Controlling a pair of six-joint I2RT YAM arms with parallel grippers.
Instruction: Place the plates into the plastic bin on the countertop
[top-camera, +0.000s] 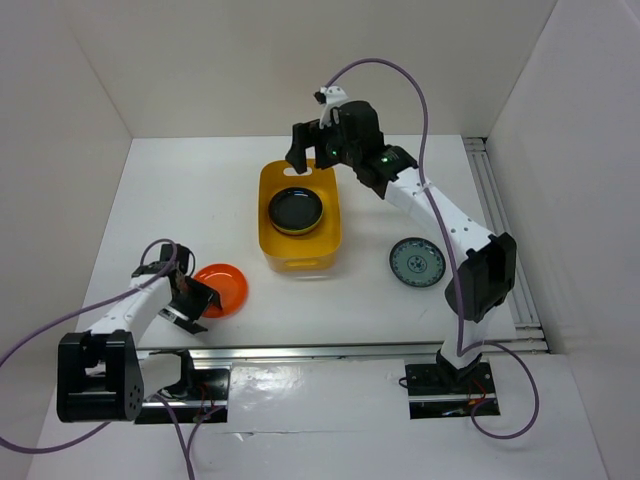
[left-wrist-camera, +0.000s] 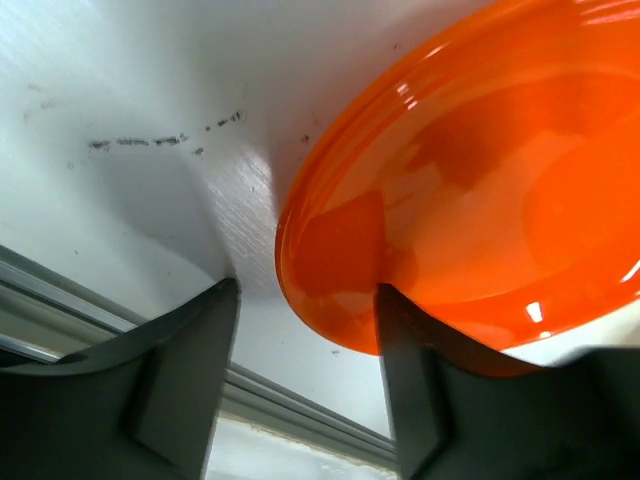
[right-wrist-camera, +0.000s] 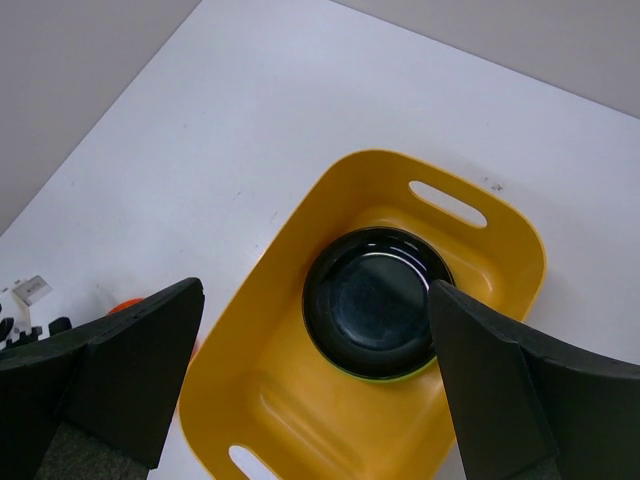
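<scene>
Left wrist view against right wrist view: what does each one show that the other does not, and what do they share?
Only the left wrist view: the left gripper up close, open, straddling the rim of the orange plate, plus the metal rail and dark scuff marks. Only the right wrist view: the right gripper, open, above the plastic bin, which holds a black plate. Shared: the white countertop and part of the left gripper. The orange plate probably also shows in the right wrist view, as a small sliver.
</scene>
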